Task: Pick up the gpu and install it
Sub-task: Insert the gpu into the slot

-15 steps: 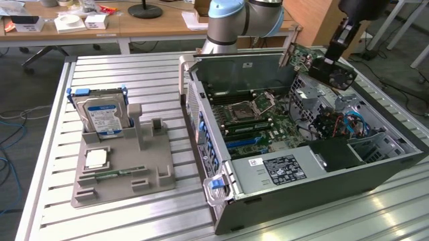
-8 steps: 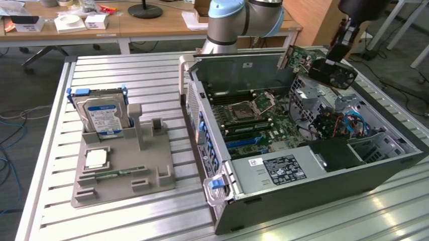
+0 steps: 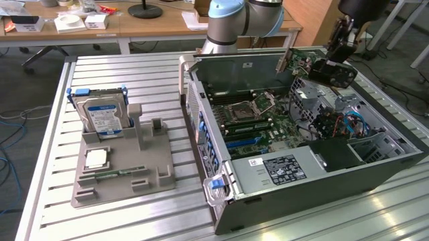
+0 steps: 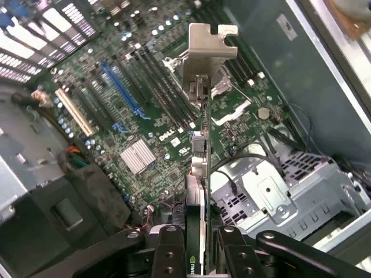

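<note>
The gripper's (image 4: 194, 243) two black fingers (image 4: 168, 243) are clamped on the gpu (image 4: 196, 197), which the wrist view sees edge-on, its metal end bracket (image 4: 206, 52) at the end far from the fingers. The gpu hangs in the air over the motherboard (image 4: 145, 116), touching nothing below it. Beneath it lie the long blue slot (image 4: 122, 92), a white slot (image 4: 74, 113) and a small ribbed heat sink (image 4: 137, 156). A perforated metal drive cage (image 4: 272, 191) with loose black cables stands close beside the gpu's path.

In the exterior view the gpu (image 3: 300, 61) sits tilted above the far rim of the open computer case (image 3: 375, 165), with the gripper (image 3: 315, 70) reaching in from the exterior view's right. The arm's (image 3: 241, 20) base stands behind the case. Well apart, on the slatted table (image 3: 134, 70), a grey holder (image 3: 161, 175) carries a hard drive (image 3: 100, 118) and a memory stick (image 3: 114, 174).
</note>
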